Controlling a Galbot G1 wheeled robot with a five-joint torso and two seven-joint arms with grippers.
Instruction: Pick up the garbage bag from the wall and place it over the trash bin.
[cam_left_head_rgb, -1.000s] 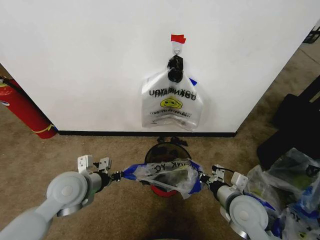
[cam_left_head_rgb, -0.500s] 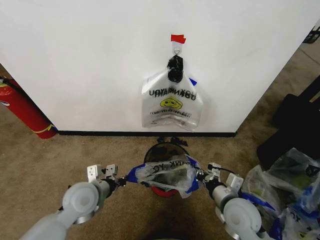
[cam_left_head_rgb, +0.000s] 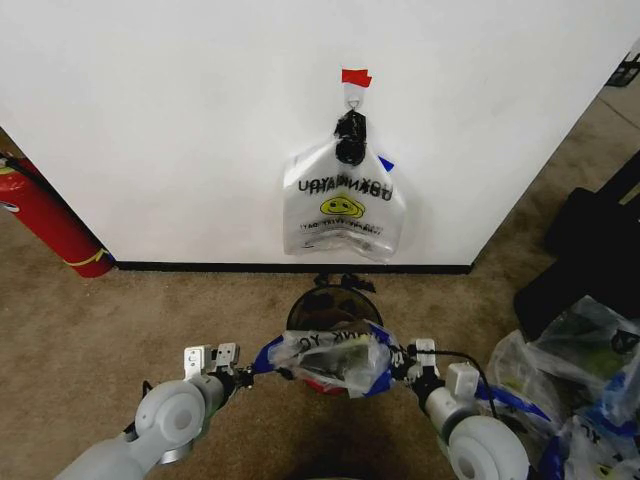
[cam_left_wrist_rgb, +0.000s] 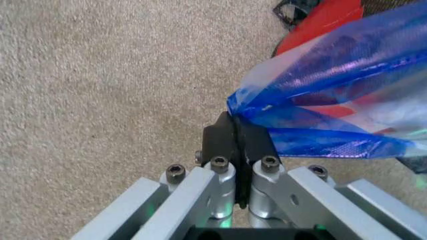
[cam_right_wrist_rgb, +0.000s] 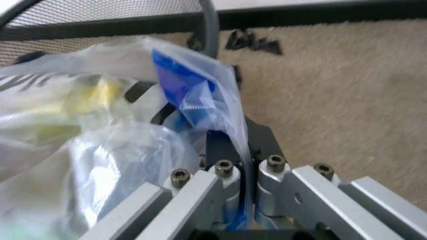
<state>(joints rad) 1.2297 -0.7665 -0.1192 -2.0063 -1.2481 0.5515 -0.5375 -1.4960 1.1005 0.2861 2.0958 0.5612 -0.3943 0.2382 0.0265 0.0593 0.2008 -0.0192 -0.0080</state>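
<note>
Printed letters on two plastic bags

The whitish bag (cam_left_head_rgb: 343, 208) that hangs on the wall (cam_left_head_rgb: 180, 120) has large black letters, mirrored, that look like "THANK YOU", above a yellow smiley face; the smaller lines below cannot be read. The garbage bag (cam_left_head_rgb: 330, 357) shows black letters, partly creased, only something like "ANK YO" is readable.

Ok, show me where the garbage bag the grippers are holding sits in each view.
Head view: the garbage bag hangs stretched between the left gripper and the right gripper, just in front of the trash bin.
Left wrist view: its blue edge runs out from the shut fingers.
Right wrist view: the translucent plastic spreads from the shut fingers toward the bin's mesh.
Shared landmark: the trash bin.
</note>
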